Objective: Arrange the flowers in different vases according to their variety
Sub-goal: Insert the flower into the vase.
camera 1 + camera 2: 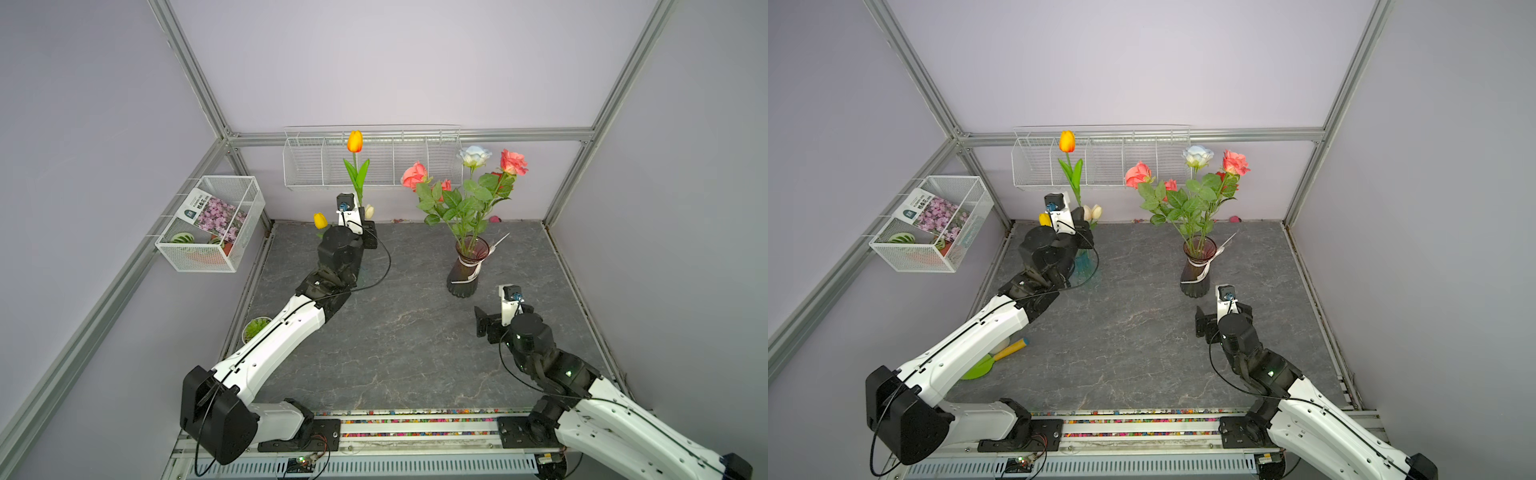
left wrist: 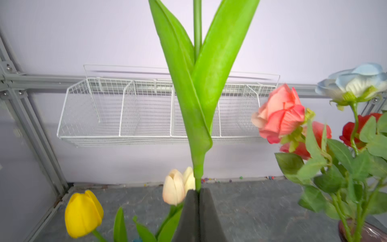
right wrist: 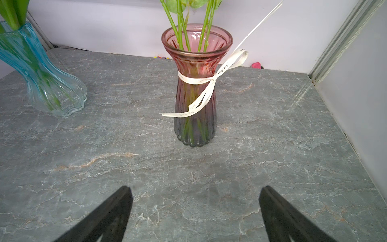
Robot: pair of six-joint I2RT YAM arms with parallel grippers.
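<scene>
Lilac walls [image 1: 374, 62] and an aluminium frame [image 1: 199, 83] close in a grey veined counter [image 1: 415, 340]; the left tool [image 2: 198, 194] is pressed together on the stem of the orange tulip [image 1: 355, 141], pinching it just below its two leaves, so the bloom stands upright before the wire rack [image 1: 415, 166] on the back wall; the yellow tulip [image 2: 82, 213] and cream tulips [image 2: 178, 186] sit lower, just beside that tool, above the teal vase [image 3: 41, 73] at the back left; whether the held stem's end reaches that vase is hidden by the arm; the right tool [image 3: 195, 188] is spread wide and holds nothing, level above the counter, facing the pink vase [image 3: 195, 94] but apart from it; the roses [image 1: 414, 175] stand in that vase; the left arm [image 1: 282, 336] stretches from the front rail [image 1: 415, 424] to the back left, wrist raised; the right arm [image 1: 536, 345] is folded low at the front right; a broad stretch of counter lies between the two vases, and the pink vase stands well apart from the right wall.
</scene>
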